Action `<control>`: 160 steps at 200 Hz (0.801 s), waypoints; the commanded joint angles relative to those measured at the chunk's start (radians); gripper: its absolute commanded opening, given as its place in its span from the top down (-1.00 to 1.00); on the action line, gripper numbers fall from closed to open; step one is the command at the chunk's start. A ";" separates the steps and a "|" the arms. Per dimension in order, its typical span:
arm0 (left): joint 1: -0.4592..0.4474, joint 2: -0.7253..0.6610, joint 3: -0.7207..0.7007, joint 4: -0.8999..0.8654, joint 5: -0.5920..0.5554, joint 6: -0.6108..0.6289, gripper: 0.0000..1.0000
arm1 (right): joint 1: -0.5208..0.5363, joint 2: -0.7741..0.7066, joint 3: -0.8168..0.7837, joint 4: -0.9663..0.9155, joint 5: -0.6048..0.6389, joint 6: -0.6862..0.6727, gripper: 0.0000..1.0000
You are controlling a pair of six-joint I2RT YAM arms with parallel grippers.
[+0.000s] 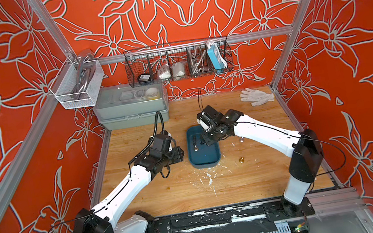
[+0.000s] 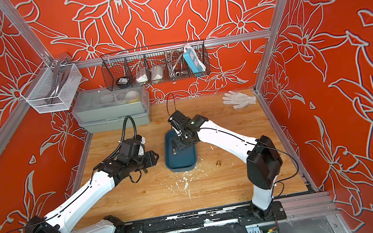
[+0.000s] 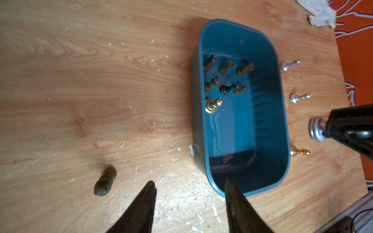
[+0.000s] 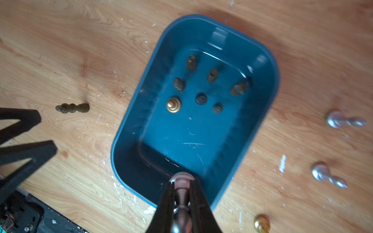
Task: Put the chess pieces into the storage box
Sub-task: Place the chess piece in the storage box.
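**Right pincer [image 4: 182, 184].** Closed on a shiny silver pawn-shaped chess piece [image 4: 181, 178]. My black fingers [image 4: 165, 201] clamp its stem, and its round base points away from my wrist. In both top views this pincer [image 1: 209, 141] [image 2: 181, 146] is over the dark teal-blue plastic tub [image 1: 204, 158] [image 2: 181, 162], at the long side nearer my right arm. I cannot tell how high the held piece is above the tub floor.

**Left pincer [image 3: 189, 183].** Open. My two dark fingers [image 3: 141, 205] are spread with nothing between them. In both top views it [image 1: 178, 153] [image 2: 153, 156] is over the pale wooden bench [image 1: 167, 196], just beside the tub's other long side.

**Tub contents.** Seven pieces stand upright, grouped in one half of the floor.
- There are six dark olive-to-black pieces [image 4: 212, 75] [image 3: 226, 67].
- With them is one gold piece in the tub [image 4: 173, 105] [image 3: 213, 105].

**Pieces on the bench, outside the tub.**
- A lone dark olive piece [image 3: 105, 181] [image 4: 72, 108] is on my left arm's side. It is near the left pincer and not touched by it. It stands upright.
- Two silver pieces [image 3: 289, 65] [image 3: 299, 98] are on my right arm's side. They are upright, near the tub wall and apart from each other.
- One gold piece on the bench [image 3: 299, 152] [image 1: 241, 160] is on the same side, upright, towards the tub's end nearer my arm bases.

**Other items.**
- A white fabric glove [image 1: 257, 95] lies at the far right corner of the bench.
- A grey-green lidded case [image 1: 133, 115] sits at the far left corner.
- White flecks [image 1: 209, 178] are scattered over the wood in front of the tub.
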 commanded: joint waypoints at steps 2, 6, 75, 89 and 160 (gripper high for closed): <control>0.004 0.033 0.003 -0.052 -0.004 0.008 -0.07 | 0.010 0.103 0.052 -0.042 0.010 -0.014 0.73; 0.005 0.038 0.004 -0.052 -0.001 0.014 -0.07 | 0.010 0.117 0.058 -0.042 0.018 -0.015 0.72; 0.005 0.015 -0.005 -0.032 0.022 0.034 -0.09 | 0.008 0.280 0.123 -0.008 0.065 0.008 0.73; 0.005 0.008 -0.007 -0.030 0.028 0.042 -0.09 | 0.002 0.300 0.126 0.009 0.065 0.019 0.73; 0.005 -0.007 -0.016 -0.029 0.029 0.059 -0.12 | -0.013 0.351 0.137 0.033 0.082 0.035 0.73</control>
